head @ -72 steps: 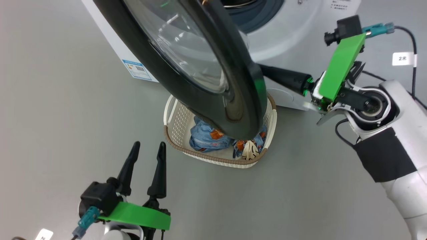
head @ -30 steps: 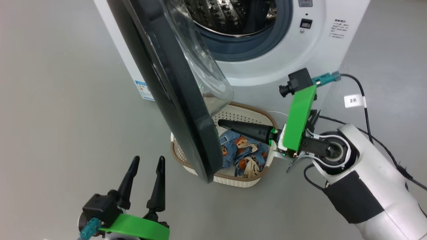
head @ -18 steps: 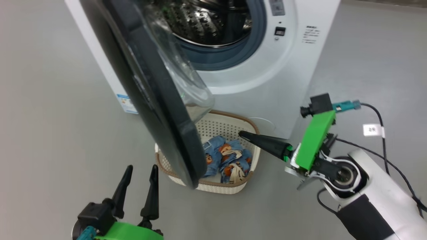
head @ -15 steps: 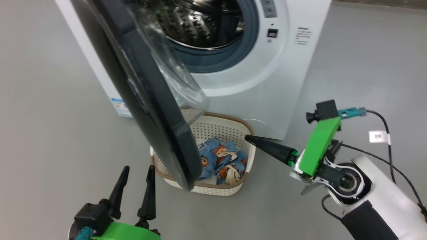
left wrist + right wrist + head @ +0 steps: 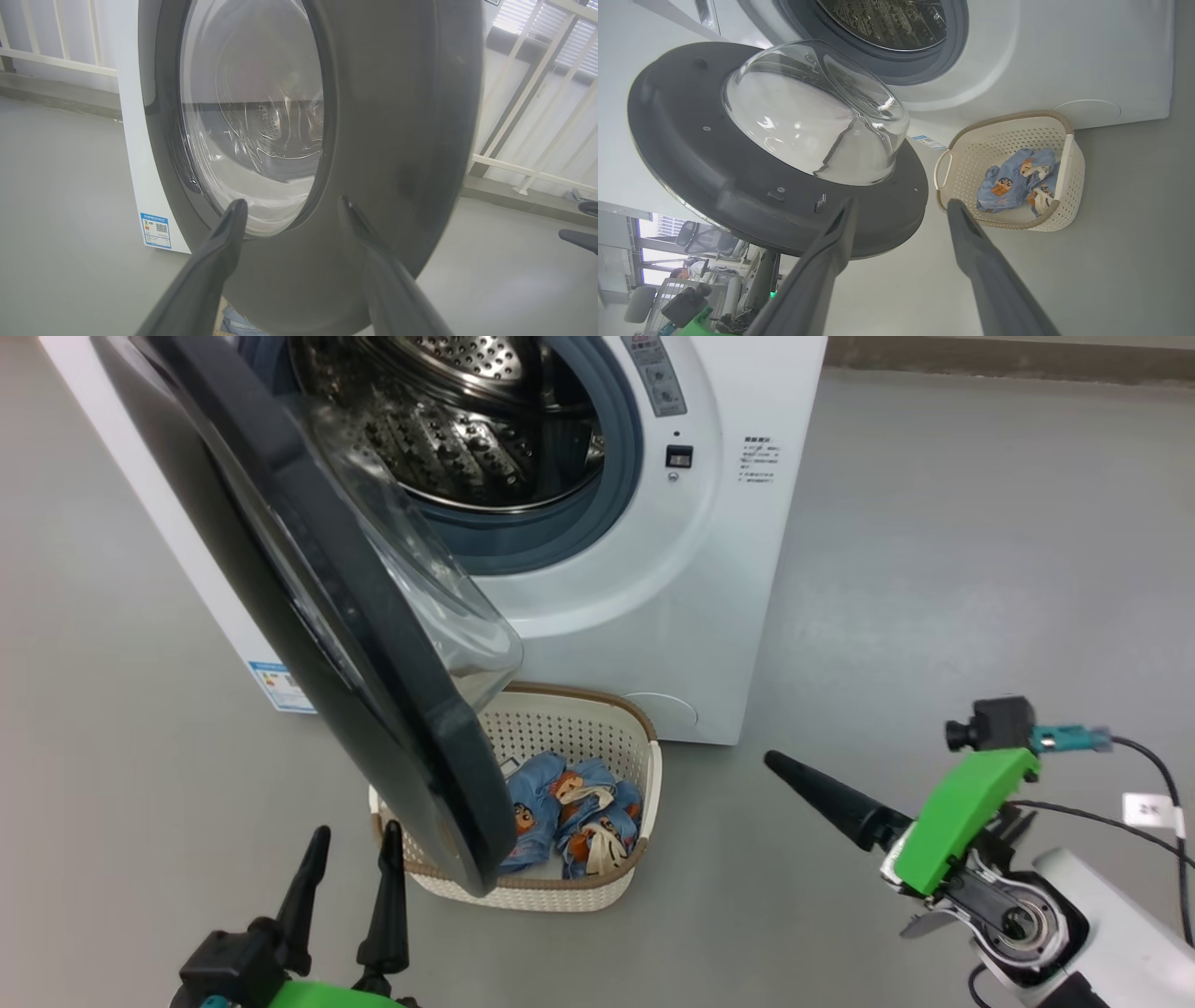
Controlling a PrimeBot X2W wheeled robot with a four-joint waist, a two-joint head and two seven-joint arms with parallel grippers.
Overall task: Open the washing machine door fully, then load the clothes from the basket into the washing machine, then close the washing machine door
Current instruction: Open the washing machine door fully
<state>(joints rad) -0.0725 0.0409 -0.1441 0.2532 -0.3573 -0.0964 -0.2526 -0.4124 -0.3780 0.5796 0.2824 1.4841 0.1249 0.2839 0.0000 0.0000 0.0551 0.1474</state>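
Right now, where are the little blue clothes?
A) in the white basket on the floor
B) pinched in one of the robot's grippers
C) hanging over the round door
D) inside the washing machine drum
A: the clothes lie bunched in the basket, which stands on the floor in front of the washing machine.

black-rimmed door (image 5: 392, 709); white washing machine (image 5: 709, 569); cream perforated basket (image 5: 579, 733); light-blue clothes (image 5: 569, 807), orange prints, possibly cartoon.
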